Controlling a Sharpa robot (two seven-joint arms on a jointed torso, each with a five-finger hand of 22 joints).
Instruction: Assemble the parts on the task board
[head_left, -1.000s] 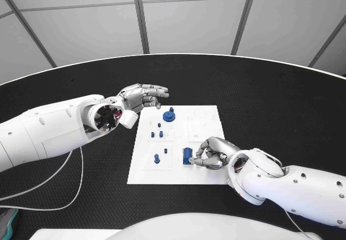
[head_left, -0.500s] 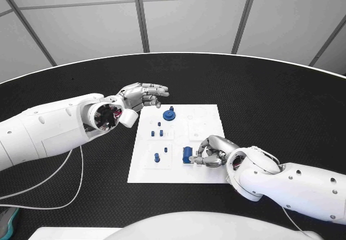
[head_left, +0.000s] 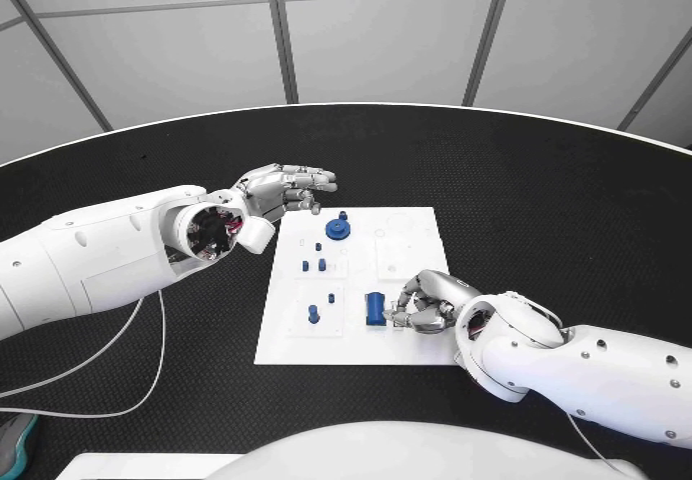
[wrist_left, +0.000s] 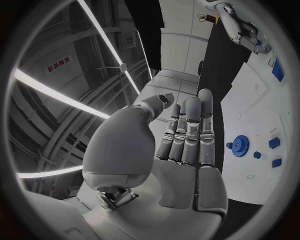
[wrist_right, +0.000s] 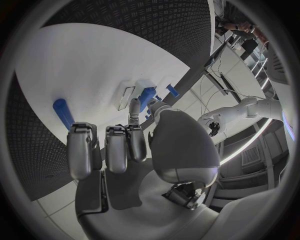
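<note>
Meanwhile, right hand (head_left: 428, 303) closed beside blue cylinder (head_left: 375, 307) on flat white board (head_left: 408, 222); left hand (head_left: 281, 189) empty, fingers apart

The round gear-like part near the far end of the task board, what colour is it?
Blue. The gear-like part shows best in the left wrist view.

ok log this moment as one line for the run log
left hand: open, off task board's far left corner | right hand: fingers curled beside upright blue cylinder, hold unclear | blue gear: on board
</note>
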